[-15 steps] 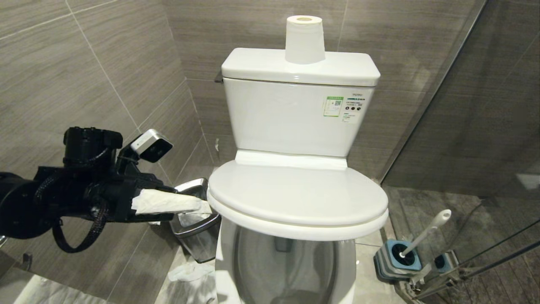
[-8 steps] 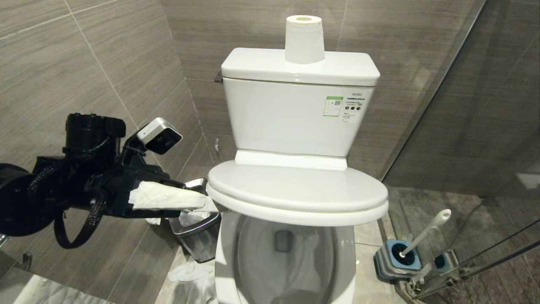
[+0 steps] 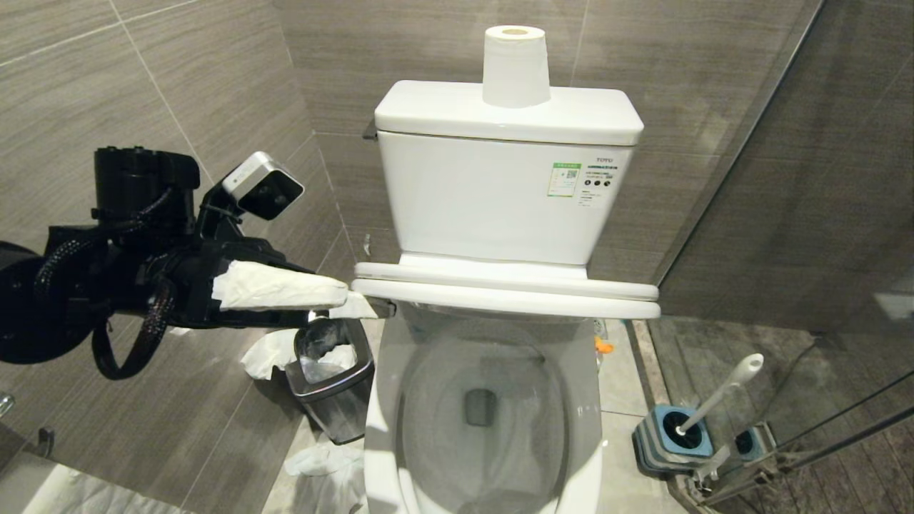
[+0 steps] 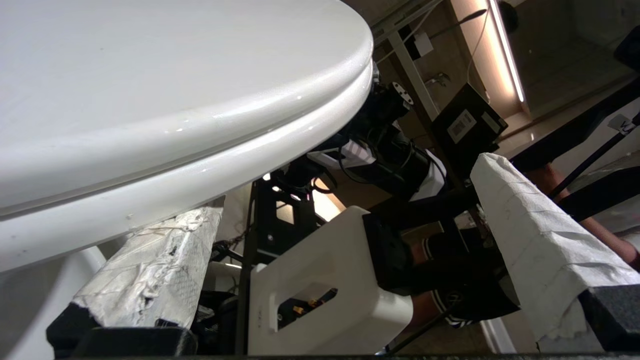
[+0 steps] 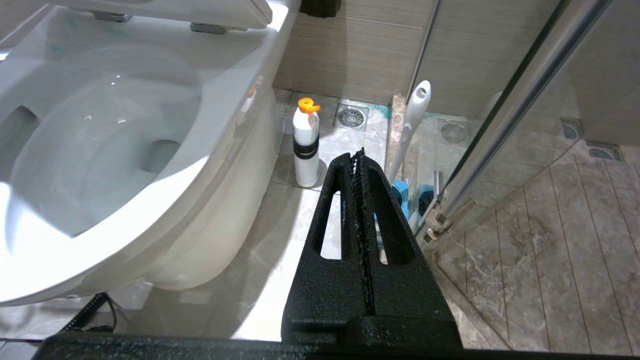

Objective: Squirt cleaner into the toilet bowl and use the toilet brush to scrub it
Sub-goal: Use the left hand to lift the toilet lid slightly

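Note:
The toilet bowl (image 3: 382,414) (image 5: 210,165) lies uncovered, with a faint blue-green tint of cleaner under its far rim in the right wrist view. The white seat and lid (image 3: 500,300) (image 4: 150,100) hang together, part raised. My left gripper (image 3: 353,300) (image 4: 345,195) is open at their left edge, fingers wrapped in white tissue, one finger (image 4: 165,260) pressed under the seat. A white bottle with an orange cap (image 5: 306,145) stands on the floor right of the bowl. The toilet brush (image 3: 721,392) (image 5: 415,120) leans in its grey-and-blue base (image 3: 671,435). My right gripper (image 5: 357,155) is shut and empty, low beside the bowl.
A steel waste bin (image 3: 332,385) holding tissue stands left of the bowl, below my left arm. Crumpled tissue (image 3: 314,460) lies on the floor. A toilet roll (image 3: 514,68) sits on the tank. A glass shower partition (image 3: 785,214) closes off the right side.
The seat and lid have swung upward together, uncovering more of the bowl. My left gripper has risen with them, still under their left edge.

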